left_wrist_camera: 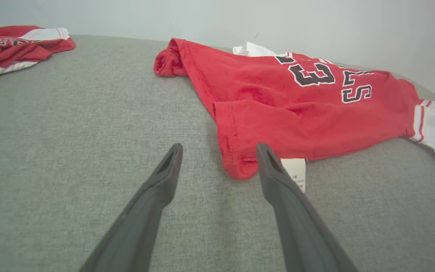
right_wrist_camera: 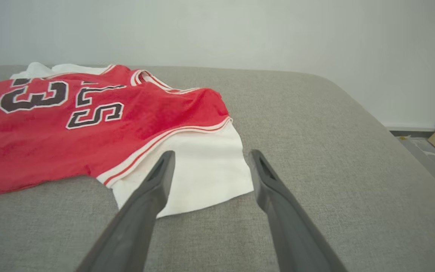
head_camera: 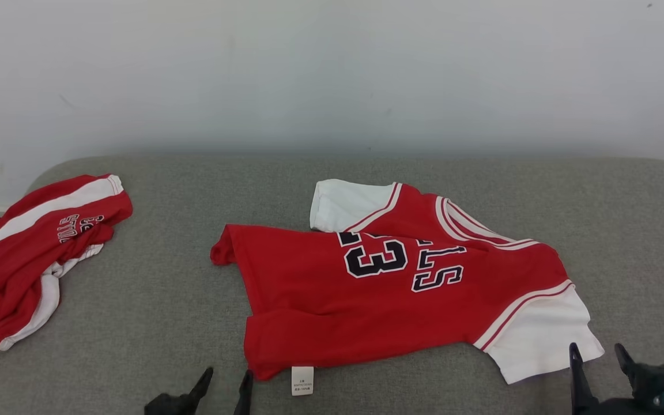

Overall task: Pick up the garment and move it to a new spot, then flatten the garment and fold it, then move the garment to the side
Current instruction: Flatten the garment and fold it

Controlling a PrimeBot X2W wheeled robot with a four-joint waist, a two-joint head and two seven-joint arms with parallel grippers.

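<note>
**Shirt** [head_camera: 378, 311], red, one. It lay spread but rumpled near the middle of the grey cushion [head_camera: 165, 300], chest up, with dark white-edged number and letters. White sleeves, two: one at the far edge [head_camera: 346, 204], one at the near right corner [head_camera: 545, 340]. White label [head_camera: 302, 380], one, stuck out from the near hem.

**Left gripper** [head_camera: 228, 374], one, fingers spread wide, holding nothing. In its wrist view [left_wrist_camera: 219, 151] the shirt's near hem corner sat between the fingertips, close to the right one; contact could not be told.

**Right gripper** [head_camera: 596, 351], one, fingers spread wide, holding nothing. In its wrist view [right_wrist_camera: 212, 155] the near sleeve's edge lay between the two fingers.

**Second red-and-white shirt** [head_camera: 38, 248], one, lay bunched at the cushion's far left, well apart from both grippers.

**Wall** [head_camera: 332, 75], pale, one, stood behind the cushion.
</note>
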